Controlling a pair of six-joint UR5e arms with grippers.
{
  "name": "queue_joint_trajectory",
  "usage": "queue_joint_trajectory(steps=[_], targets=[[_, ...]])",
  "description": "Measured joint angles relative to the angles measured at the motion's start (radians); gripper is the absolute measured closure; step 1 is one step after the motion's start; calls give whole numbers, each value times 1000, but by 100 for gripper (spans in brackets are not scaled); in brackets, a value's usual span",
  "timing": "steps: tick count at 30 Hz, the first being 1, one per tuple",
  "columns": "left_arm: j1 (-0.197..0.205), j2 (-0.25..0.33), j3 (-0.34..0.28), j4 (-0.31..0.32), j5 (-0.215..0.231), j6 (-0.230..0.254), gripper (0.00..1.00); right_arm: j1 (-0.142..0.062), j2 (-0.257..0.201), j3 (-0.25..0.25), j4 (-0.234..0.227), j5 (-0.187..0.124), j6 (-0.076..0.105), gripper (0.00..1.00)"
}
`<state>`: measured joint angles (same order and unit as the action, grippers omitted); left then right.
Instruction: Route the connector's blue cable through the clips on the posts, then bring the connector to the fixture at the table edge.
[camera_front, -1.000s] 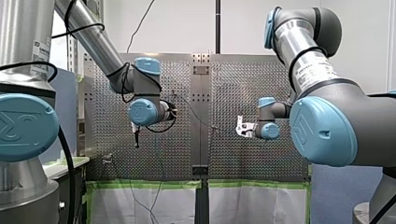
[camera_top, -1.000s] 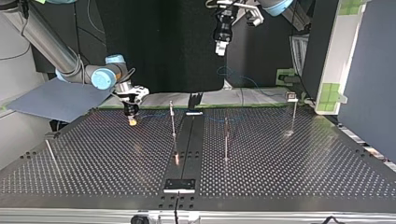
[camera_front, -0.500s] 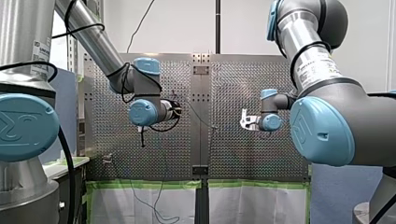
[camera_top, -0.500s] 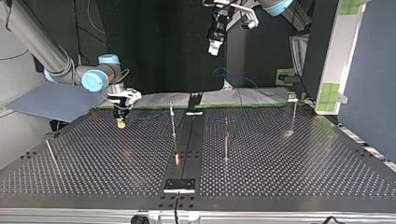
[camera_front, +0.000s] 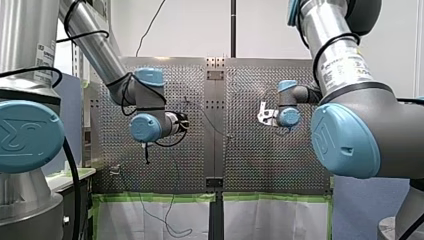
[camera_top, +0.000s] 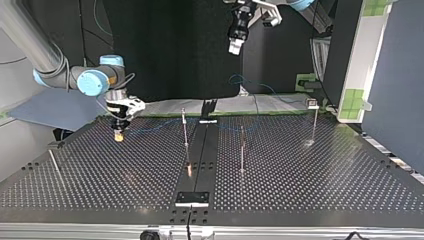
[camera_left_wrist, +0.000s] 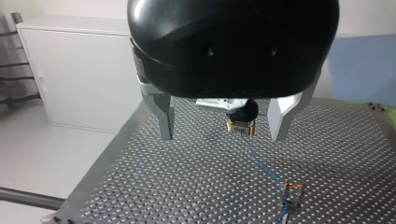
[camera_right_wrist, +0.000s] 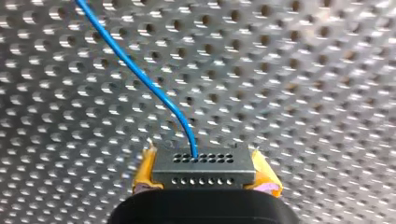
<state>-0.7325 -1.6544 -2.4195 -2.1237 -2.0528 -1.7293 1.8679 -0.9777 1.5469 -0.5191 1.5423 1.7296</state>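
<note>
Top view: my right gripper (camera_top: 118, 134) has shifted toward the view's left, clamped on the connector (camera_right_wrist: 203, 165) low over the table (camera_top: 300, 190), likely drawing the blue cable (camera_right_wrist: 140, 77) taut past the posts (camera_top: 185, 127). My left gripper (camera_top: 235, 47) hangs open, empty.

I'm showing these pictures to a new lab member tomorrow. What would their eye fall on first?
Most striking is the dark connector, clamped in my right arm's tool low over the perforated table at the top view's left, with its blue cable arcing away. My left arm's tool hangs open and empty, high at that view's upper middle. Thin posts stand mid-table.
</note>
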Motion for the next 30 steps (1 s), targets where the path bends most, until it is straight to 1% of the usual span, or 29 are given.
queue_joint_trajectory(steps=[3, 6, 9, 14, 17, 23, 28, 30], targets=[[4, 0, -1, 26, 0, -1, 0, -5, -25, 0, 12, 6, 4, 100], [7, 0, -1, 42, 0, -1, 0, -11, -51, -2, 32, 24, 2, 100], [10, 0, -1, 46, 1, -1, 0, -15, -76, -5, 56, 45, -3, 100], [12, 0, -2, 40, 1, -1, 0, -20, -115, -14, 95, 66, -13, 100], [13, 0, -1, 38, 2, -1, 0, -22, -138, -31, 118, 85, -29, 100], [15, 0, -1, 30, 1, 0, 0, -27, -190, -67, 169, 135, -77, 100], [18, 0, -1, 27, 1, 2, 0, -32, -228, -68, 207, 173, -115, 100], [20, 0, -1, 26, 1, 2, 0, -34, -247, -64, 226, 191, -134, 100]])
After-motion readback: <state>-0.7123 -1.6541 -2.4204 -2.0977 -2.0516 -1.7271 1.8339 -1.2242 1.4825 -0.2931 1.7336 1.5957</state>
